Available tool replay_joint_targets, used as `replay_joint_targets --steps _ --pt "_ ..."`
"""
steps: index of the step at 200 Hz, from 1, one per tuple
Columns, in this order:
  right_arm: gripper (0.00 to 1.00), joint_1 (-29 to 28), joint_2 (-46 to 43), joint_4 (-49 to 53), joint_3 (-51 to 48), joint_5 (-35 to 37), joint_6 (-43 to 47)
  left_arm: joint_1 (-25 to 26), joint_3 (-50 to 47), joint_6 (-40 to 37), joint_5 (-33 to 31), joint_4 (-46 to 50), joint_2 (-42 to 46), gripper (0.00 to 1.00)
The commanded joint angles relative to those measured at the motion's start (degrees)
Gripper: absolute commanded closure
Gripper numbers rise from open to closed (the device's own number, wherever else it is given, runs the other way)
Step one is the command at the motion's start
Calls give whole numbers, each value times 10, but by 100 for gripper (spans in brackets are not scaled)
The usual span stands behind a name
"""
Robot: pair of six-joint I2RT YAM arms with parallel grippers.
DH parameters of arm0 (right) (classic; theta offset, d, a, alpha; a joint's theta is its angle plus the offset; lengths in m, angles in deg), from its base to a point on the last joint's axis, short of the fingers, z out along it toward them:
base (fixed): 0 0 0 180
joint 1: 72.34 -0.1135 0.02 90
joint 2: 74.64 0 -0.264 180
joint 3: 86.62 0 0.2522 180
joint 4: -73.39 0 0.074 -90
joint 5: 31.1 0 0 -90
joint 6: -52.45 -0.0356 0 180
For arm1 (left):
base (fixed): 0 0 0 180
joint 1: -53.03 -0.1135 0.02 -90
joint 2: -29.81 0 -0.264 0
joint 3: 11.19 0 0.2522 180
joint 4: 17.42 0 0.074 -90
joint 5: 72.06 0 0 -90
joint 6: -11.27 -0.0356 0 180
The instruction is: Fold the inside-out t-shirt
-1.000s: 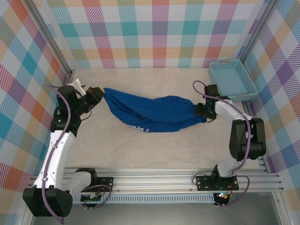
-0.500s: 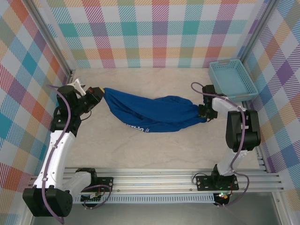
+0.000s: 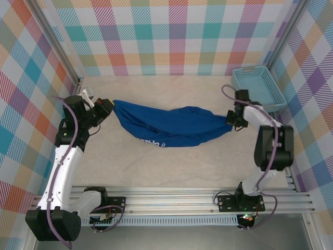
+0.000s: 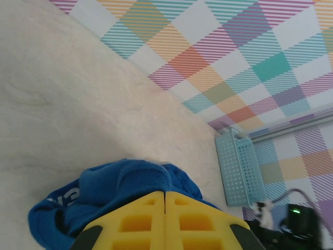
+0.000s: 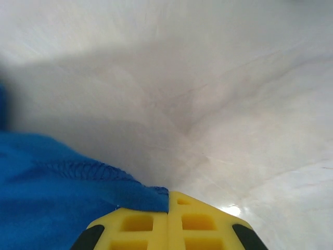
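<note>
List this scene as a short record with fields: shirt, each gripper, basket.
t-shirt: royal blue, bunched, stretched across the table between both grippers
left gripper: shut on the t-shirt's left end
right gripper: shut on the t-shirt's right end, at a stitched hem
basket: light blue, far right corner, apart from the t-shirt

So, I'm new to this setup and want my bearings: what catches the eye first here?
The royal-blue t-shirt stretched across the table, each end pinched in shut jaws by the left gripper and the right gripper. Then the light-blue basket in the far right corner, against plaid walls.
</note>
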Motion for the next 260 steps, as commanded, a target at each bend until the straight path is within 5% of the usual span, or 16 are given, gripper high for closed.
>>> replay_joint_targets --steps 1,35,123,165,200,230,260 --pt "100 57 -157 -13 1 -96 -31 -31 57 -11 8 22 19 100" --pt "100 108 -257 9 50 -165 -47 -64 100 -15 47 43 12 100" --pt "100 134 -318 68 197 -158 -29 -107 175 -34 114 72 15 100" --pt "100 133 -290 74 238 -156 -28 -103 130 -23 149 49 24 100" --pt "100 102 -182 59 215 -150 -21 -87 29 -21 150 41 13 100" --pt "76 13 -62 84 221 -45 26 -57 -59 -20 131 25 0 100" --pt "59 -64 -76 35 138 14 45 -27 -121 -18 118 6 -12 100"
